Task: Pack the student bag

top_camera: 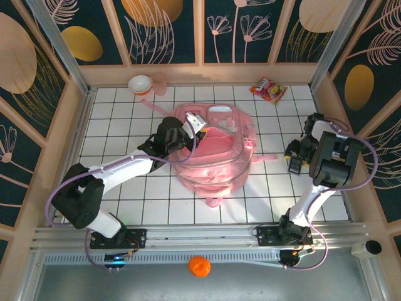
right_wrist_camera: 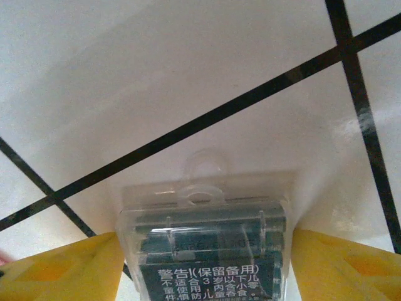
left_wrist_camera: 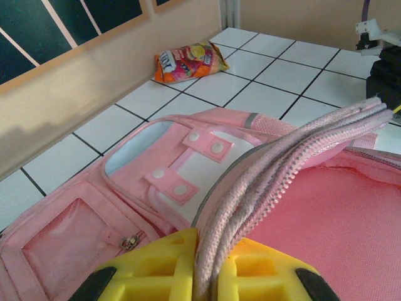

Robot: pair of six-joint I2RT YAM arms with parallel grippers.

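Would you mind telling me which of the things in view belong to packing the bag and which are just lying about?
In the job:
- student bag, its zipper edge pinched in the left claw
- battery pack, between the right claw's fingers

Lying about:
- snack packet, back right (perhaps to pack later)
- bowl and cup, back left
- orange ball, near edge

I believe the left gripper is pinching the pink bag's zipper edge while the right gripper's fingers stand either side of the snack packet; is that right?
Not quite: the right wrist view shows the right gripper with its fingers either side of a clear battery pack; the snack packet lies by the far wall. The left gripper pinches the zipper edge of the pink bag.
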